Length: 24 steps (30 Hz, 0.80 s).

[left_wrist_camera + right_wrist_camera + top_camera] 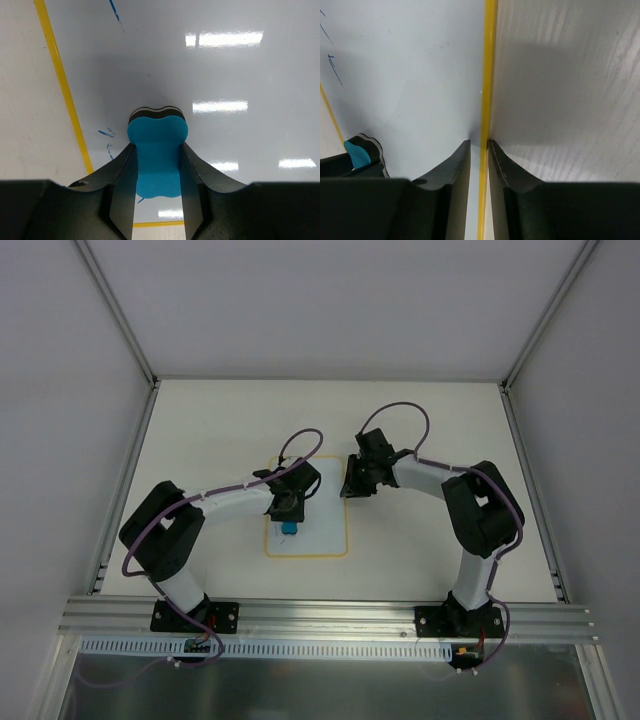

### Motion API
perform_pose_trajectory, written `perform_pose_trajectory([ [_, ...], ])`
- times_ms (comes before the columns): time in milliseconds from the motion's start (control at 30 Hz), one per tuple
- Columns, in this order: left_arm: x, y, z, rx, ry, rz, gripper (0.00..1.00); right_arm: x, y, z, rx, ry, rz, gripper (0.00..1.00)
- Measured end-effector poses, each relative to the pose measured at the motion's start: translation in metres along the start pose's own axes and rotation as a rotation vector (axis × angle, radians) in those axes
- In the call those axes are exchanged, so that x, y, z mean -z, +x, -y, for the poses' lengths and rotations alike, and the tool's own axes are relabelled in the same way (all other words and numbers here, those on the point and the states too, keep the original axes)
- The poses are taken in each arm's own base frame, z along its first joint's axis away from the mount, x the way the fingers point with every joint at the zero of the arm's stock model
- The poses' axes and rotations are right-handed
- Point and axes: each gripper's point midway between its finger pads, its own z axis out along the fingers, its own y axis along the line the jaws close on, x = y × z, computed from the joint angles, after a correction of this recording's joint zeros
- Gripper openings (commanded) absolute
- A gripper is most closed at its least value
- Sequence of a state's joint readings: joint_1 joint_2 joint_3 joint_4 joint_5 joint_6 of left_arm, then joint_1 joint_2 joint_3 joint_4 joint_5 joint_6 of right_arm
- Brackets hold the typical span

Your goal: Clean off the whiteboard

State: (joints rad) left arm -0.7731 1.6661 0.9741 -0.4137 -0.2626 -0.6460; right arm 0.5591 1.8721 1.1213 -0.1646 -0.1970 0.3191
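I see the whiteboard (325, 525) lying flat near the middle of the table (200, 440), long sides running toward the far edge. Its yellow border (60, 80) is clear in both wrist views.

My left gripper (288, 512) is over the board's near left corner. In its wrist camera, the left gripper (157, 145) is clamped on a blue bone-shaped eraser (157, 165), one finger on each side of its narrow waist. The eraser has a dark layer under the blue top and sits against the glossy whiteboard (225, 65). From overhead the eraser (290, 529) shows as a small blue patch just beyond the fingers, well inside the border.

A few short blue marks (105, 133) lie between the eraser and the left border, and another blue stroke (115, 10) sits at the top of that view.

My right gripper (352, 483) is at the board's right edge, toward the far corner. In its own camera, the right gripper (479, 141) has its jaws a narrow slit apart with the board's yellow edge between them. The tips straddle the yellow border (489, 60): one is over the whiteboard (410, 75) and the other over the bare table (560, 75). I cannot tell whether the tips press down. At the left of that view I see faint blue strokes (332, 70) and a corner of the eraser (356, 152).
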Motion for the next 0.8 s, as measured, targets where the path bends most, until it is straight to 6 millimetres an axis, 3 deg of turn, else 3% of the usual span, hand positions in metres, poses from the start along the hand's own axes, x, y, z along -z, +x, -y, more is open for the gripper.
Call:
perform_pose_trajectory([
  [200, 0.0, -0.001, 0.0, 0.003, 0.001, 0.0, 0.0, 0.002, 0.007, 0.005, -0.014, 0.03, 0.013, 0.01],
  [400, -0.001, -0.004, -0.01, 0.05, 0.019, 0.006, 0.0, 0.002, 0.008, 0.006, -0.03, 0.033, 0.018, 0.0],
  [600, -0.008, -0.017, -0.037, 0.145, -0.004, 0.019, 0.0, 0.002, 0.007, 0.005, -0.036, 0.03, 0.022, 0.0],
  [800, -0.01, -0.025, -0.048, 0.179, -0.01, 0.021, 0.0, 0.001, 0.007, 0.005, -0.037, 0.025, 0.024, 0.0],
])
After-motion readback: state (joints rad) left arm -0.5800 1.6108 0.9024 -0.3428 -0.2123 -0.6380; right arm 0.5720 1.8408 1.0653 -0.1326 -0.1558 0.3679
